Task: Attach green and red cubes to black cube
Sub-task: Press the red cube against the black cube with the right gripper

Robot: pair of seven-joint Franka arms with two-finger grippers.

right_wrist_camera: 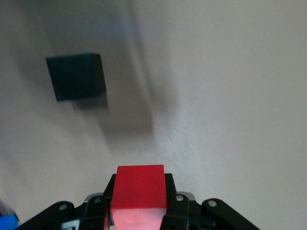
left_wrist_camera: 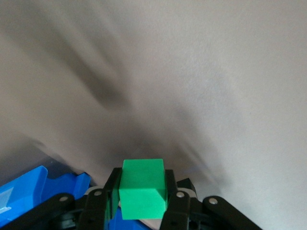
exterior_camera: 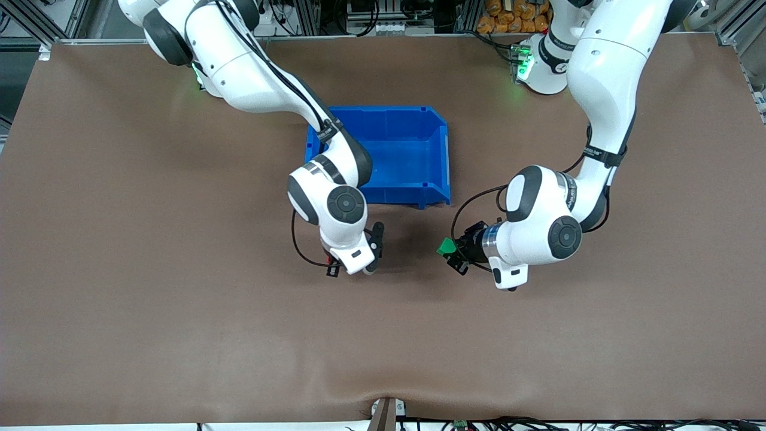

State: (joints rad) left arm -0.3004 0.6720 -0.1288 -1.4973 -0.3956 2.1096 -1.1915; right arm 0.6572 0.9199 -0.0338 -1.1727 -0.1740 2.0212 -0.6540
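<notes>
My left gripper (exterior_camera: pixel 452 254) is shut on the green cube (exterior_camera: pixel 445 246) and holds it well above the table, nearer the front camera than the blue bin. In the left wrist view the green cube (left_wrist_camera: pixel 142 189) sits between the fingers (left_wrist_camera: pixel 113 184). My right gripper (right_wrist_camera: pixel 139 187) is shut on the red cube (right_wrist_camera: pixel 139 184) over the table. The black cube (right_wrist_camera: pixel 76 75) lies flat on the table, apart from the red cube, in the right wrist view. In the front view the right hand (exterior_camera: pixel 353 254) hides the black cube.
A blue bin (exterior_camera: pixel 383 111) stands mid-table, farther from the front camera than both hands; it looks empty. Its edge shows in the left wrist view (left_wrist_camera: pixel 29 191). Brown table surface lies open around both grippers.
</notes>
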